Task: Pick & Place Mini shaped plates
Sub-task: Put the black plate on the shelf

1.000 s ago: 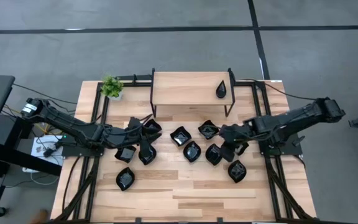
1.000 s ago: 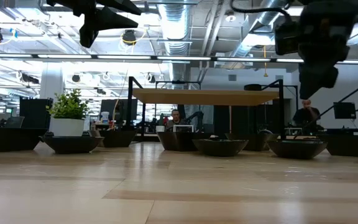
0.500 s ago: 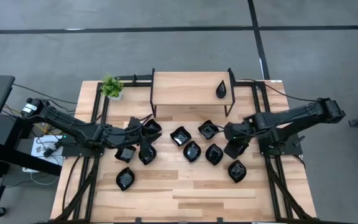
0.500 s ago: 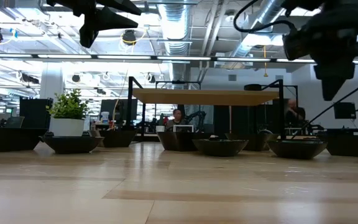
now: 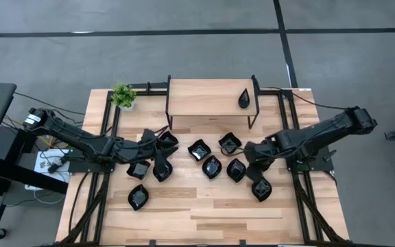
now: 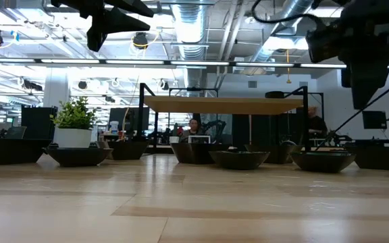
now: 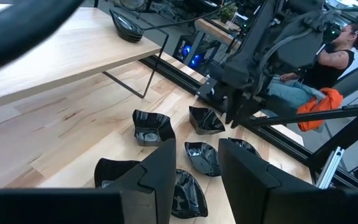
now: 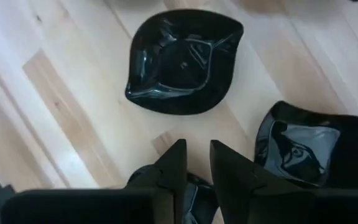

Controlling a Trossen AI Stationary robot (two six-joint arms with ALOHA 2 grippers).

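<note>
Right gripper (image 5: 254, 167) hangs over the right end of the dish cluster, fingers a narrow gap apart, nothing between them. Nearest mini plate (image 8: 184, 61) sits just ahead of the fingertips, another (image 8: 303, 144) off to one side. Left gripper (image 7: 194, 171) waits over the left dishes — also slightly apart, empty.

We hold both arms over the desk (image 5: 204, 213): left gripper (image 5: 162, 165) and right gripper (image 5: 256, 173), fingers slightly parted, empty.
</note>
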